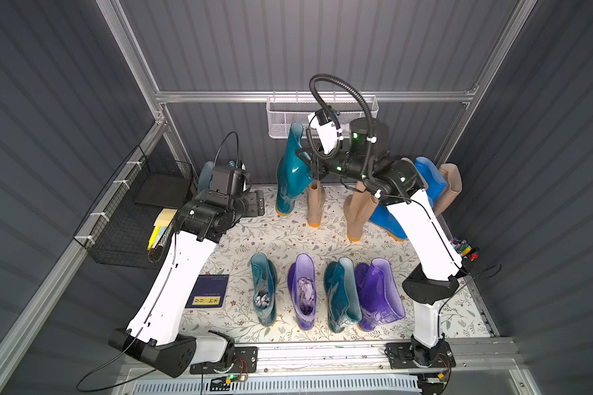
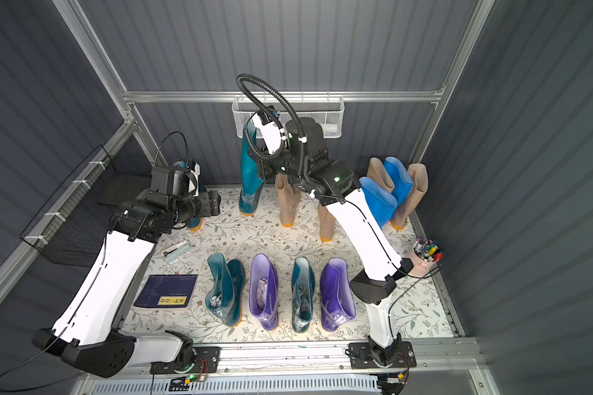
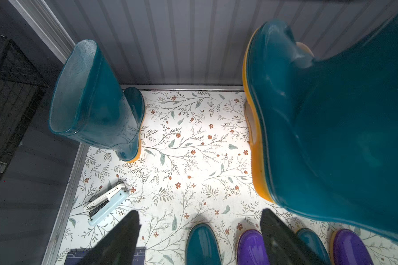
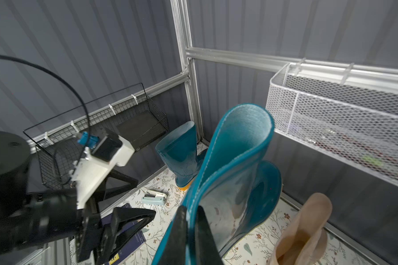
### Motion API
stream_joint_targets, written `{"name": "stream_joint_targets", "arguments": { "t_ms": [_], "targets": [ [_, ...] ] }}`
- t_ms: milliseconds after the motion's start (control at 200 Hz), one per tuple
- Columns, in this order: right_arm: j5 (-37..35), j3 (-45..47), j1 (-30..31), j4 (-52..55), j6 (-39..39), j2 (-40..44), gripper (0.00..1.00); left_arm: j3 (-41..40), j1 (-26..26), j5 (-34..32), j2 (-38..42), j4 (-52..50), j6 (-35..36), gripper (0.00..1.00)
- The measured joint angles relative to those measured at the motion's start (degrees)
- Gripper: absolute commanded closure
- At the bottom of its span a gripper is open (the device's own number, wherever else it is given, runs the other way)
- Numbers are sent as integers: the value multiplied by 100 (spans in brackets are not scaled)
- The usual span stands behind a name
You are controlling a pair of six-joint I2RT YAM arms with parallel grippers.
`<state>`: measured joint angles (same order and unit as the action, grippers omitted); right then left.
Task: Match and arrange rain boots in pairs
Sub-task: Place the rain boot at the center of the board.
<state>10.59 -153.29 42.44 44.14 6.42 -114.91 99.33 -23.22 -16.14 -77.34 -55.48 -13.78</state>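
One dark teal boot (image 1: 290,171) pinched at shaft rim by right jaws, pressed together on rubber. Shaft near upright, leaning; sole apparently clear of surface (image 1: 281,236). Likely mate, corner teal boot (image 3: 94,103), stands upright by back wall, toward left arm's side. Left jaws spread, empty, nearer that mate. Bare floral gap between the two; stapler (image 3: 107,204) and front row of boots (image 1: 302,294) border it.

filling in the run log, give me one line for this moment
right pincer shut on teal boot rim | left pincer open, empty | second teal boot stands in back corner | front boots teal, purple, teal, purple
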Motion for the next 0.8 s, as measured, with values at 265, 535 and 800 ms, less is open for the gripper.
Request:
{"name": "stream_joint_targets", "arguments": {
  "t_ms": [265,535,800],
  "targets": [
    [-201,929,11,-177,125,-463,100,-87,7,11,-229,-15,4,13],
    [-461,2017,42,-509,280,-721,100,-358,236,293,-229,114,2,13],
    [-474,2035,48,-765,503,-1043,94,-555,352,463,-240,149,2,12]
  ]
}}
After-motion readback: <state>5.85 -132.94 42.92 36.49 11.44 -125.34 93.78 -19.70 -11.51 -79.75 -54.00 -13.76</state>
